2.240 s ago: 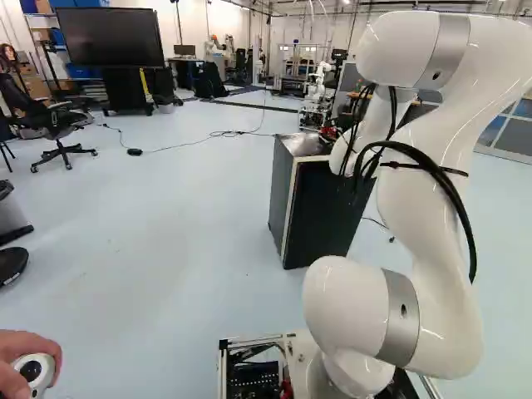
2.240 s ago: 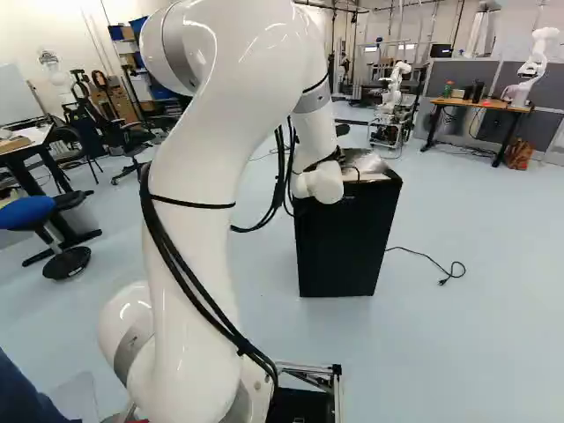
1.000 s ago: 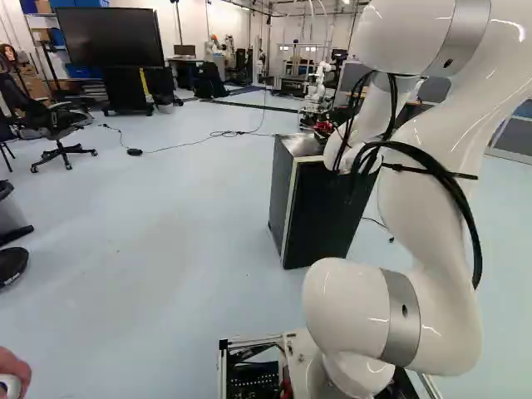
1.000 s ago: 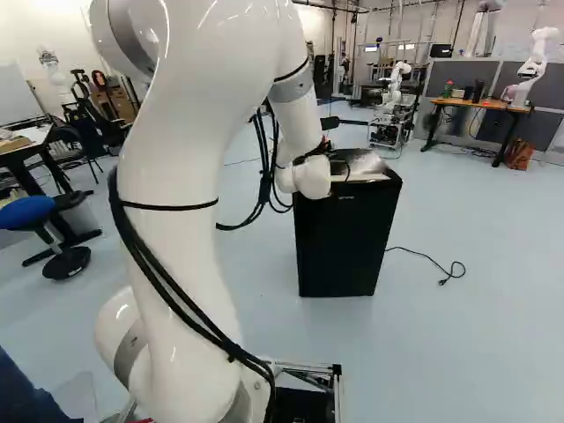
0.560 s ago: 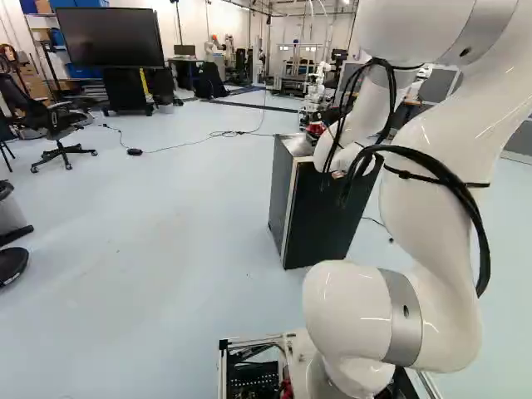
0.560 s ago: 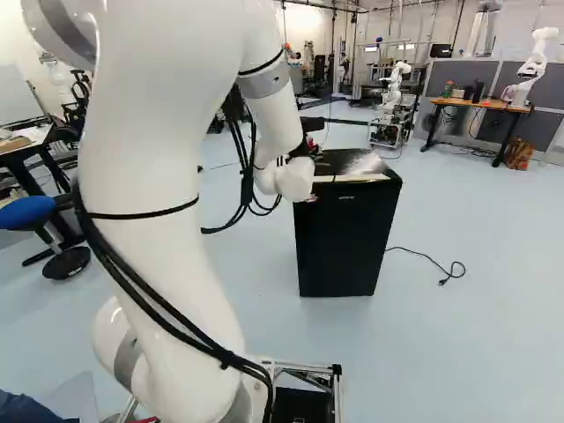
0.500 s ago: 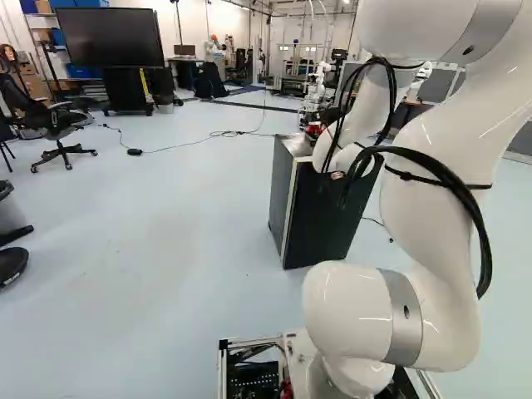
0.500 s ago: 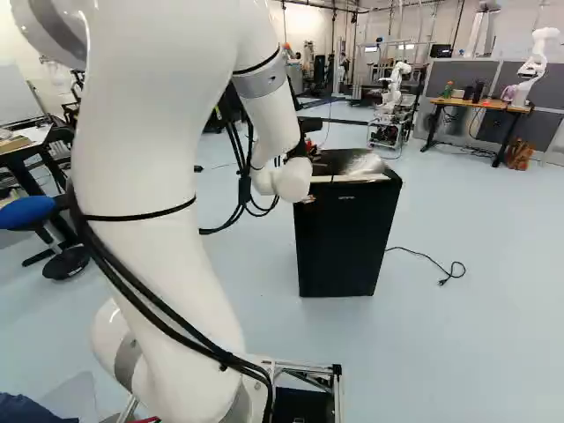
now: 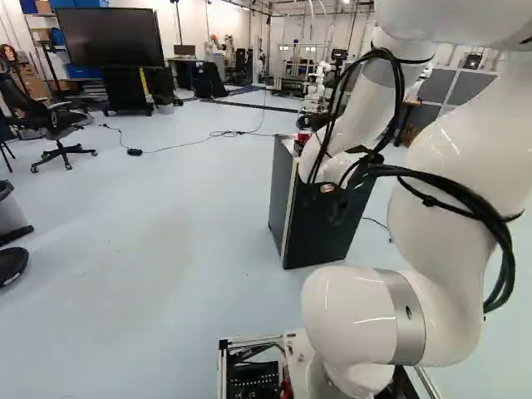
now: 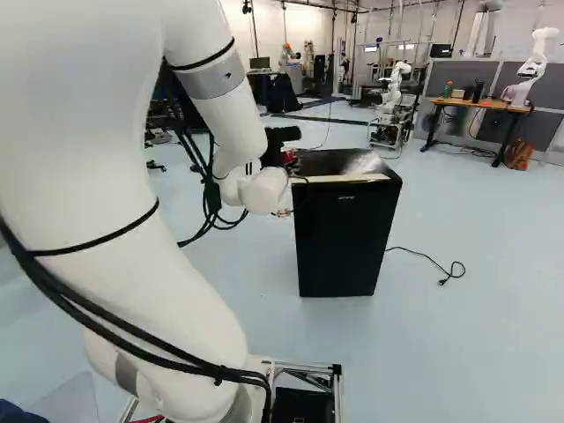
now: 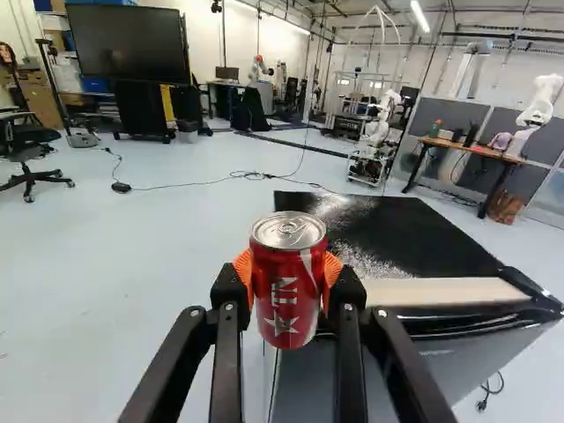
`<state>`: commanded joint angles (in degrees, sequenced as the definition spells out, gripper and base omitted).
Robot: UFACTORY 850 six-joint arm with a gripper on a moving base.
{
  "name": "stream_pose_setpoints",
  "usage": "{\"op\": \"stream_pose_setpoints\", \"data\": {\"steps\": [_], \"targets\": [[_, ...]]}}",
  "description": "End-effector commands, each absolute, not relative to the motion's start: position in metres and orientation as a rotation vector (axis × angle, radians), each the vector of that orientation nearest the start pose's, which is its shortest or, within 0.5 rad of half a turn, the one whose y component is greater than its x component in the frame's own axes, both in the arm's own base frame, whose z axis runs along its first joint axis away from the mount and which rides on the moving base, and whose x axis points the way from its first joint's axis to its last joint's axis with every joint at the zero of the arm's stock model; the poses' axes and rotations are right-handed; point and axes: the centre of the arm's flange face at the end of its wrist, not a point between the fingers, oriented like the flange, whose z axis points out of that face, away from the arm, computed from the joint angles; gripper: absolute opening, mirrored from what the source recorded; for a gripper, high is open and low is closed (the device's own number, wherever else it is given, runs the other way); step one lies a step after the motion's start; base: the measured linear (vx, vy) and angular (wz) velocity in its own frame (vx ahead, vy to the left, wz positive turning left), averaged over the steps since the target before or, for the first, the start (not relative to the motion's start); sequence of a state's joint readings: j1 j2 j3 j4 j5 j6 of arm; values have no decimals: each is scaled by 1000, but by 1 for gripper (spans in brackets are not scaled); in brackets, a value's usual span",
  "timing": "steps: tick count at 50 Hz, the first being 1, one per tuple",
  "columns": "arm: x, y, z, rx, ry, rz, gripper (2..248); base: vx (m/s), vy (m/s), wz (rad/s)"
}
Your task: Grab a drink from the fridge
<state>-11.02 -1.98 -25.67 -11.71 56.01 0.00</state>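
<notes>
Drink can point(image 11: 286, 295), red under a silver lid, its pull tab uppermost. Stands upright between the orange pads point(image 11: 244, 270) of the gripper point(image 10: 280, 152), touched from both sides. Fingers parted by only the can's width, closed on it. Just beyond in the wrist view, a black fridge point(image 10: 345, 238), door shut, inside hidden. Along the near edge of its top, a pale strip point(image 11: 445, 291); past that, a glossy dark surface with a whitish patch. In the right base view, held near the fridge's upper left corner; cannot tell whether there is contact with that edge. Left of the fridge in the left base view, broad pale floor point(image 9: 187, 220) for sideways moving; right of it in the right base view, a loose black cord point(image 10: 419, 254). Farther on, a wheeled chair point(image 9: 51, 120) and a thin cable joined to a small black box point(image 9: 135, 152). Farther still, a big screen point(image 9: 110, 37) and a wooden-topped table point(image 10: 480, 105), with another robot point(image 10: 533, 66) at its end.
</notes>
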Motion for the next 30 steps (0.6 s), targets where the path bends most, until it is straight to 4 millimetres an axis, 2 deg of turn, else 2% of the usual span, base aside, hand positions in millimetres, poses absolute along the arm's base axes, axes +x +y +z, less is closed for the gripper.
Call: {"op": "stream_pose_setpoints", "data": {"steps": [15,30], "targets": [[360,-36,397,-2500,-48,-1971,96,0,0,0],[324,-19,387,-2523,-27,-1913,96,0,0,0]]}}
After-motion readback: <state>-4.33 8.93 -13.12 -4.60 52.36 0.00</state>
